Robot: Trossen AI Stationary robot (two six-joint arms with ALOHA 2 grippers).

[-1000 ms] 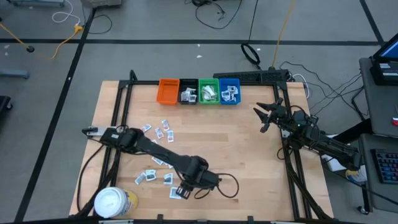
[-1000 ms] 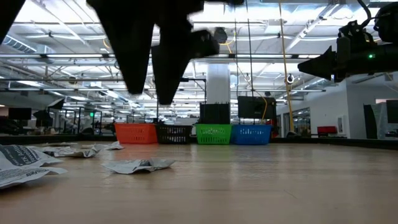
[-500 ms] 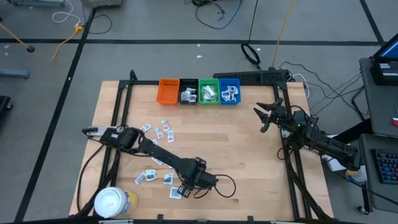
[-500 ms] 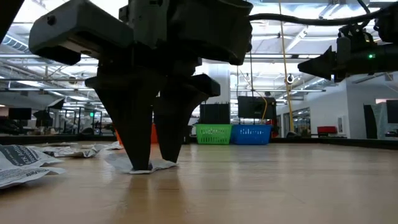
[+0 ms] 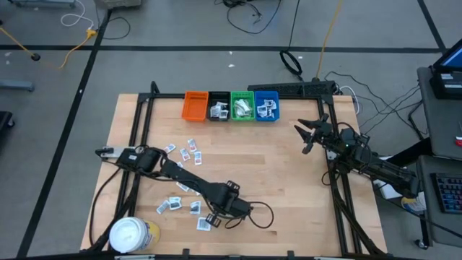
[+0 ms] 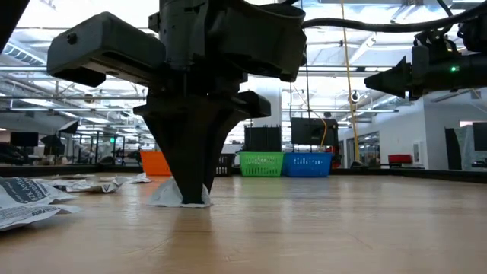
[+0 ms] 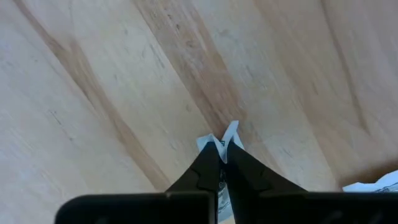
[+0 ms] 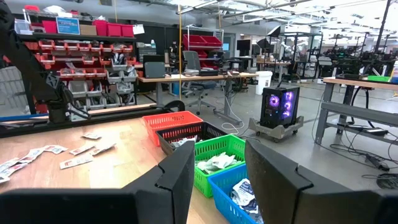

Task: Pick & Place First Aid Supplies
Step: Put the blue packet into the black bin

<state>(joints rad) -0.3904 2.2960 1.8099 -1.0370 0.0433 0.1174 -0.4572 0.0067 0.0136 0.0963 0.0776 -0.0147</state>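
Left arm: stretched low across the table's near side, left gripper (image 6: pixel 190 199) tip-down on the wood, fingers pinched together on a white sachet (image 7: pixel 231 133). Half a second earlier the fingers stood spread astride it; now closed.
Right arm: parked raised at the table's right edge, unchanged; right gripper (image 5: pixel 307 134) spread.
Other sachets (image 5: pixel 182 153): scattered on the table's left half.

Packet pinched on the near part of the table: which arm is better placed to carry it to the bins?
Left. The left claw is already shut on the packet at the table surface. The right claw hangs open in the air beside the bins, holding nothing.
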